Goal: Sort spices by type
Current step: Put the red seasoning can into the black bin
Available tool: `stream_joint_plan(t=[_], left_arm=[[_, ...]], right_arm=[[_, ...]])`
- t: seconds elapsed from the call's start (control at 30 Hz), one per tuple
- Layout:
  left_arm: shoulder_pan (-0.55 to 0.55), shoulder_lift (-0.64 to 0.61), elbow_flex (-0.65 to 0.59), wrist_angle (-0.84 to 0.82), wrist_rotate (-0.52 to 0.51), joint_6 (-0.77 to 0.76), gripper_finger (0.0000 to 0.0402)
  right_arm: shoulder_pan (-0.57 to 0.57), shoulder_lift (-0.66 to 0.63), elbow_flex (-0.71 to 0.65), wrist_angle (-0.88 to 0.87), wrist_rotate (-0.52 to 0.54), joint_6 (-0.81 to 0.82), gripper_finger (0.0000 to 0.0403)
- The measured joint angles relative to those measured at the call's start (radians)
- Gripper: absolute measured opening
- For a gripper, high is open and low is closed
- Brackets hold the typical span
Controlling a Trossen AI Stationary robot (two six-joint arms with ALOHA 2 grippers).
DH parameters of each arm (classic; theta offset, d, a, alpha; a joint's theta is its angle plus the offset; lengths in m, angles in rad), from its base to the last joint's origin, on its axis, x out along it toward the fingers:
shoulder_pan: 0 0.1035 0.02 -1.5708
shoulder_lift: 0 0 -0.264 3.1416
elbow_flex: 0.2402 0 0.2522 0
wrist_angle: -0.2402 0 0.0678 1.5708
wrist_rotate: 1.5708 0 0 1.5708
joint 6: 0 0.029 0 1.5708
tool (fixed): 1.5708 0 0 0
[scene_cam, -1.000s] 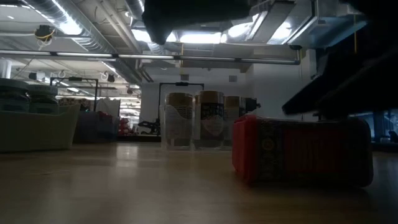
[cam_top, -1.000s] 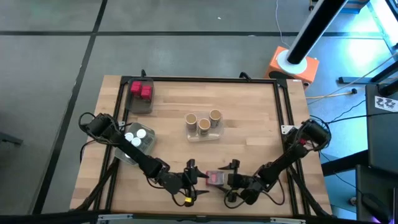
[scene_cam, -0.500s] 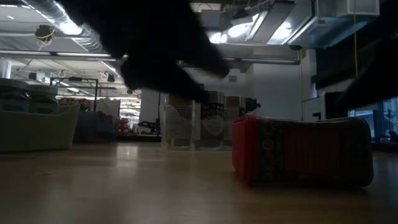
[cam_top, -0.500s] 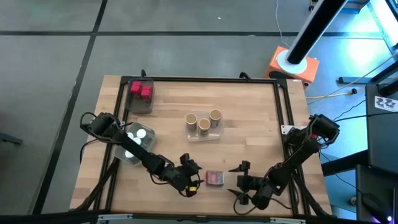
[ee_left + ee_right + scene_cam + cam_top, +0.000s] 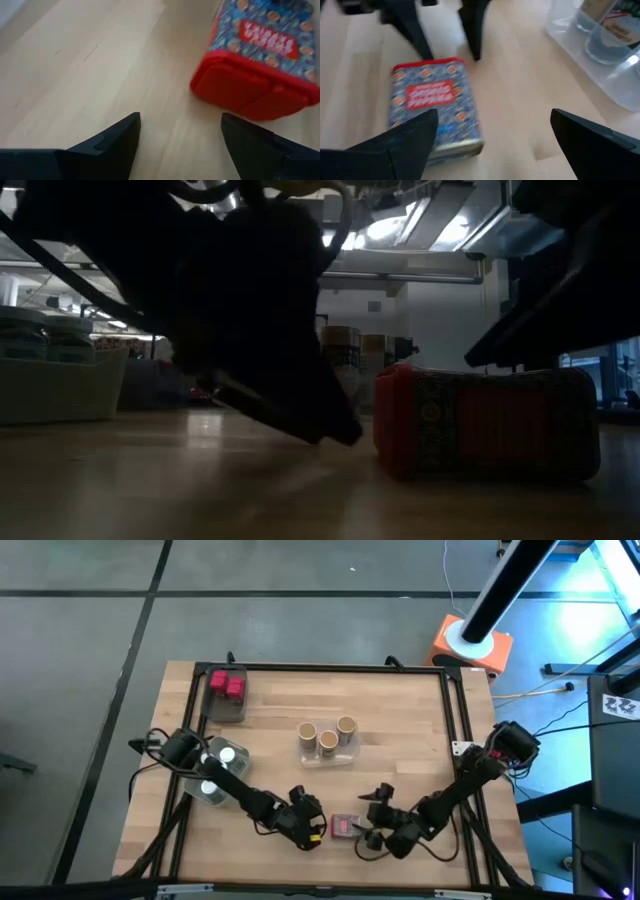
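- A red spice tin [image 5: 345,828] lies on its side on the desk [image 5: 400,750], near the front edge, between the two hands.
- The left hand [image 5: 312,827] sits low just beside the tin's red lid end, fingers [image 5: 115,137] spread apart, holding nothing.
- The right hand [image 5: 372,825] is at the tin's other end, fingers [image 5: 407,137] also wide apart and empty; it seems clear of the tin, though the overhead view is too small to be sure.
- Three tan jars [image 5: 327,738] stand in a clear tray [image 5: 325,758] mid-desk.
- Red jars [image 5: 227,686] sit in the far-left tray; white-capped jars [image 5: 222,754] sit in the tray at the left edge.
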Motion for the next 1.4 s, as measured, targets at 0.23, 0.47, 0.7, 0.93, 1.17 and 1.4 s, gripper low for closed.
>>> stream_joint_plan(t=[0.23, 0.47, 0.7, 0.93, 1.17, 1.4], left_arm=[[0.003, 0.004, 0.001, 0.134, 0.007, 0.098, 0.0266], [0.006, 0.004, 0.001, 0.182, 0.007, 0.121, 0.0266], [0.017, 0.004, 0.001, 0.255, 0.007, 0.143, 0.0266], [0.019, 0.004, 0.001, 0.273, 0.006, 0.153, 0.0266], [0.019, 0.004, 0.001, 0.269, 0.006, 0.160, 0.0266], [0.045, 0.061, 0.001, 0.290, -0.005, 0.129, 0.0266]], right_arm=[[0.036, 0.000, 0.000, -0.025, 0.005, -0.017, 0.0385], [0.039, -0.002, 0.002, -0.117, 0.005, 0.082, 0.0385], [0.041, -0.004, -0.033, -0.096, 0.007, 0.117, 0.0385], [0.093, -0.003, -0.076, -0.106, 0.062, 0.217, 0.0385], [0.132, 0.000, -0.079, -0.117, 0.123, 0.251, 0.0385], [0.136, 0.001, -0.081, -0.110, 0.162, 0.262, 0.0385]])
